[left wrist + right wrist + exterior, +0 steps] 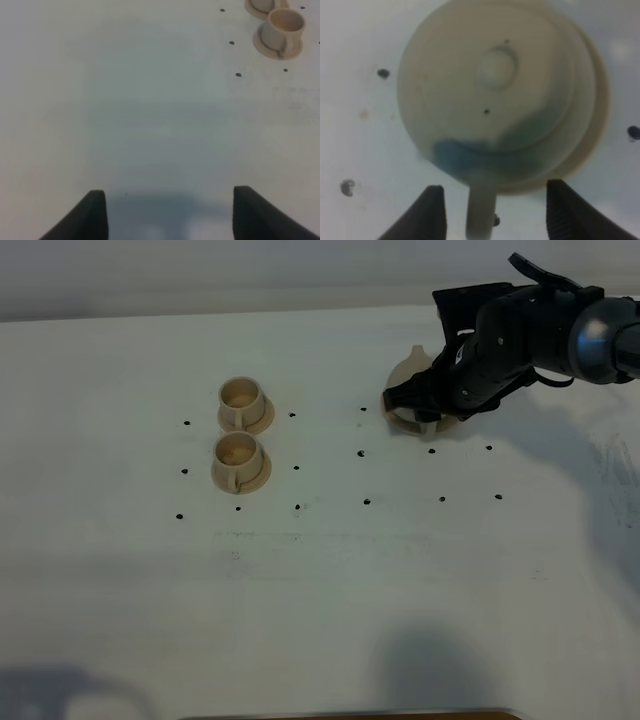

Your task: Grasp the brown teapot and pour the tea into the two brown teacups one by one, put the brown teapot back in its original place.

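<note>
Right jaws are partly open and closing directly over the brown teapot (495,85), one each side of its loop handle (481,212) and not touching it. That looks like line-up for the grasp, with the pot on its saucer (601,100) at the far right of the desk (320,590). Left jaws are released, well above bare desk and out of the way of the two brown teacups (241,400), which sit mid-left on small saucers, one just behind the other and well apart from the pot. Desk is flat matte white with a grid of small black dots, a grey wall strip behind and soft shadows along the near edge.
</note>
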You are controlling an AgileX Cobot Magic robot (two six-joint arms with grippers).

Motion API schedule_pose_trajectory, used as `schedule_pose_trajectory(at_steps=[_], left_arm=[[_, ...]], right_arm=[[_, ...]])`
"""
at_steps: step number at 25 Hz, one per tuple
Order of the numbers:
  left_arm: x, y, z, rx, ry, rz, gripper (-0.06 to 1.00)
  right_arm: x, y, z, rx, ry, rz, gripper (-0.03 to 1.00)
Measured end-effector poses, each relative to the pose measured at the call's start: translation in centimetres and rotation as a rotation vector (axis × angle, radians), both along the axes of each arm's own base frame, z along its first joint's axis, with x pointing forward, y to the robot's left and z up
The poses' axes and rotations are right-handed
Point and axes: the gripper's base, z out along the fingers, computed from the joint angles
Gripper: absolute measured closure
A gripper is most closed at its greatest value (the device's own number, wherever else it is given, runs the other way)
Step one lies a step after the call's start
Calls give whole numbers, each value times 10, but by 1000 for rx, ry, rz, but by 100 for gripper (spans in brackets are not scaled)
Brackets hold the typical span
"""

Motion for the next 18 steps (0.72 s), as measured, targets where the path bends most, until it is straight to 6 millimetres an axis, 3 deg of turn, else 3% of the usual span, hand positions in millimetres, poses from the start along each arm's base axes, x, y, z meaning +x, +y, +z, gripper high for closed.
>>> schedule_pose_trajectory(at_steps=[18], left_arm=[[0,0,0,0,0,0,35]], right_arm=[[1,2,-3,3,-8,4,57]])
